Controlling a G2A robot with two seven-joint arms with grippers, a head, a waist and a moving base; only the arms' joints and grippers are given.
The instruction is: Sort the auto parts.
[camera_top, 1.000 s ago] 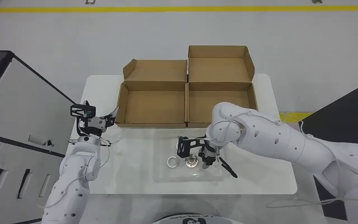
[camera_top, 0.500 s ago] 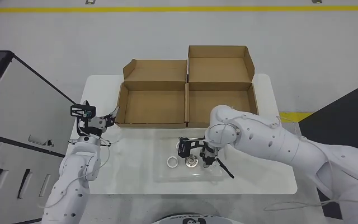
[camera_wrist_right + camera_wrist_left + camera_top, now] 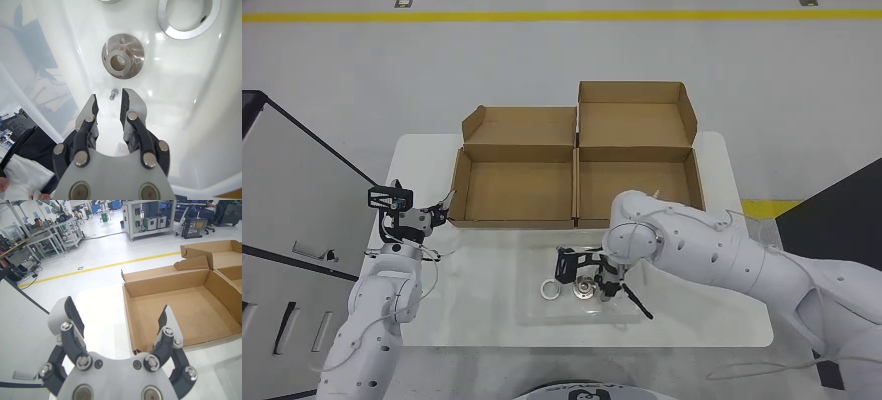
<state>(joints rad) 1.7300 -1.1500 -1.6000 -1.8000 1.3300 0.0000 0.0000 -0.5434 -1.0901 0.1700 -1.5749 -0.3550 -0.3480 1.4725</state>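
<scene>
Over the last second we saw the right tool (image 3: 108,93) edge across the white tray (image 3: 208,98) toward the flange (image 3: 122,56) and ring (image 3: 189,20). It now hangs low, released and holding nothing, with a small bolt (image 3: 113,94) on the tray floor framed between its tips. We read this as lining up to pick the bolt, with sorting not yet begun: the cardboard boxes (image 3: 517,192) wait at the far side of the table (image 3: 472,290), and the left tool (image 3: 117,305) is unchanged, spread wide beside the nearer box.

Table (image 3: 482,290) with cardboard boxes (image 3: 517,192), tray (image 3: 534,314)
</scene>
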